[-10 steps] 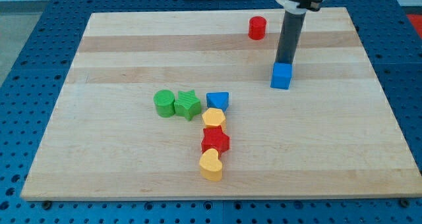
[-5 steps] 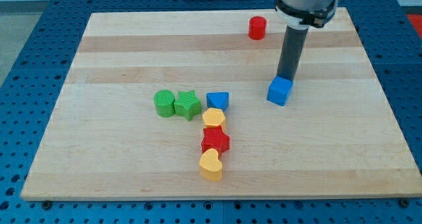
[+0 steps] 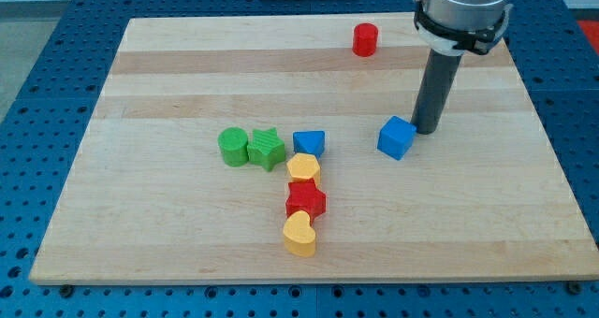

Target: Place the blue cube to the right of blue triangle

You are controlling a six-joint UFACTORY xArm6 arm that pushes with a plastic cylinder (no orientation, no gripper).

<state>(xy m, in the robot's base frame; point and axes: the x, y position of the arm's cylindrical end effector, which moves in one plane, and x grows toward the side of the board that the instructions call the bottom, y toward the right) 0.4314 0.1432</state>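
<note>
The blue cube sits right of the board's centre, turned slightly. My tip stands just to the cube's right and a little above it in the view, close to or touching its upper right corner. The blue triangle lies to the cube's left with a gap of about two cube widths between them.
A green cylinder and green star sit left of the triangle. Below the triangle runs a column: yellow hexagon, red star, yellow heart. A red cylinder stands near the wooden board's top edge.
The cube slid down and slightly left and turned a little. My tip moved from above the cube to its right side, going right and down.
</note>
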